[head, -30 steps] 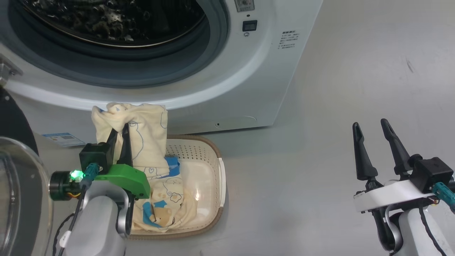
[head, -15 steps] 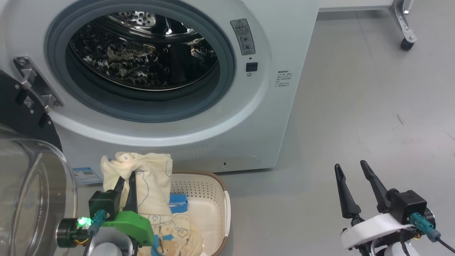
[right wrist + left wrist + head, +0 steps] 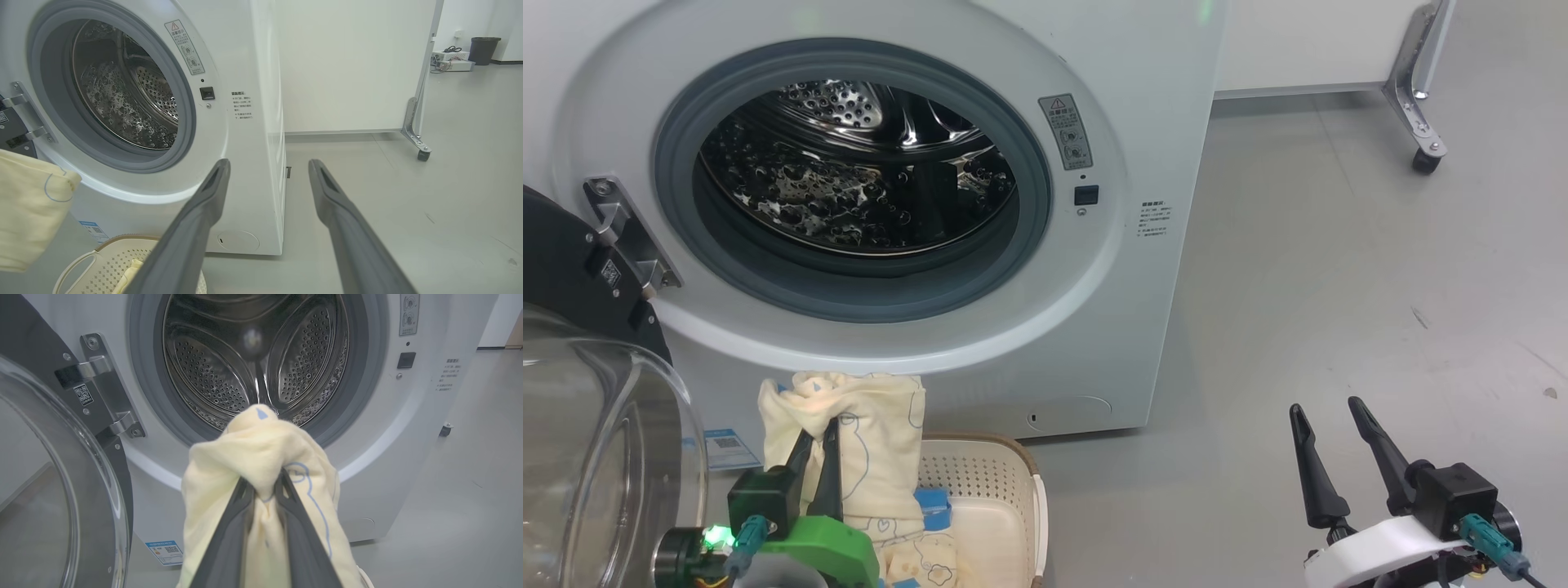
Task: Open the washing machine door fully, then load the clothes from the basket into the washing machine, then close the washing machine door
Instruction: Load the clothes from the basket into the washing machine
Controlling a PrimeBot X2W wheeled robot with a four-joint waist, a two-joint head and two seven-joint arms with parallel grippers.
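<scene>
My left gripper (image 3: 818, 431) is shut on a cream-yellow garment (image 3: 870, 441), held up above the basket (image 3: 1005, 474) and below the washing machine's (image 3: 1127, 269) round opening. In the left wrist view the garment (image 3: 261, 457) bunches over the closed fingertips (image 3: 264, 486) with the steel drum (image 3: 253, 363) straight ahead. More cream clothes and a blue piece (image 3: 931, 506) lie in the basket. The washing machine door (image 3: 596, 457) stands swung open at the left. My right gripper (image 3: 1327, 412) is open and holds nothing, off to the right over the floor.
A white panel on a castor leg (image 3: 1417, 106) stands behind and right of the machine. Grey floor (image 3: 1339, 286) stretches to the right. The door hinge bracket (image 3: 625, 233) juts out at the machine's left edge. A black bin (image 3: 484, 49) sits far back.
The head camera has tilted up, so the drum opening now shows whole and the basket sits lower. My left gripper keeps the garment raised; the right gripper stays open.
</scene>
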